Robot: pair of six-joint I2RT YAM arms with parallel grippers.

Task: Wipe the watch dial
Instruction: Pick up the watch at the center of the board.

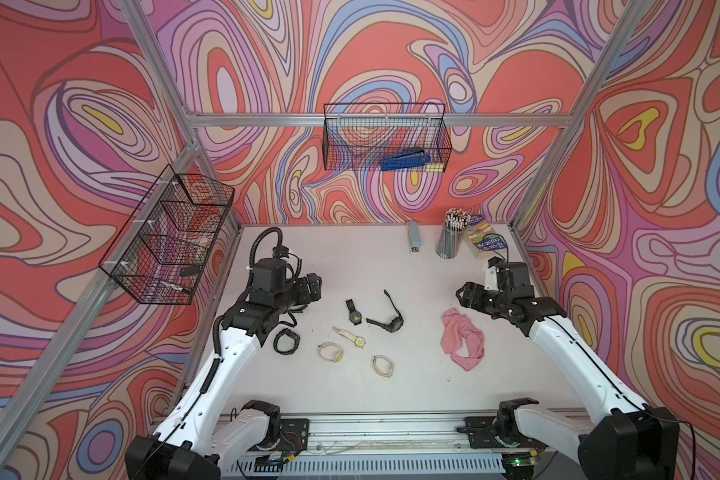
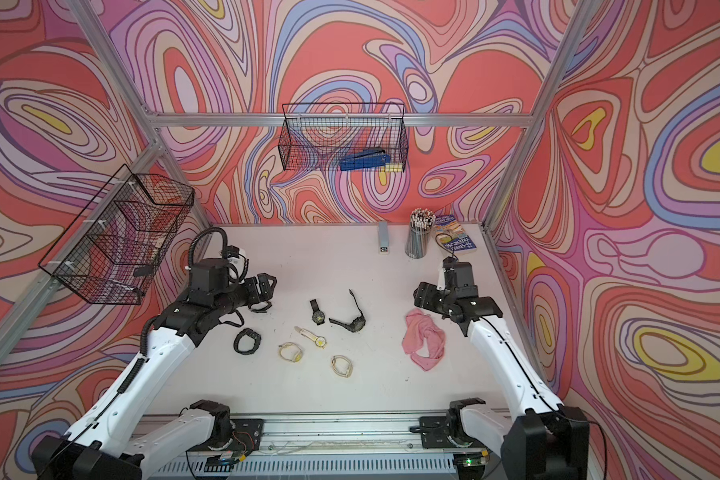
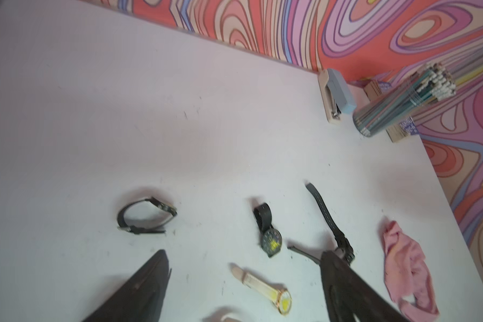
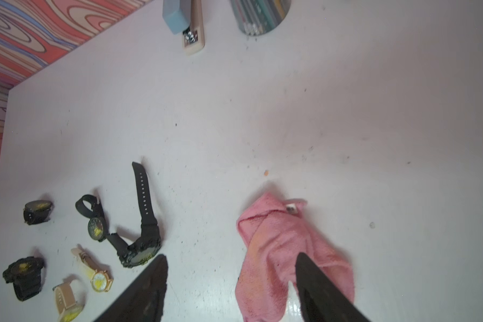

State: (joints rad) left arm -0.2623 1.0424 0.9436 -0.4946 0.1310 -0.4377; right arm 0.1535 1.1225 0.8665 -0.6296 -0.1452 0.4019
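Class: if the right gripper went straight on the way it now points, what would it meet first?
Most likely the pink cloth: in the right wrist view it lies partly between the fingers of the open right gripper. Depth is unclear, so bare table beside it is possible.

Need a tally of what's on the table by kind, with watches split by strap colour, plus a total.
Black watches: 4
Beige watches: 3
Cloth: 1
Stapler: 1
Pencil cup: 1
Book: 1
Total: 11
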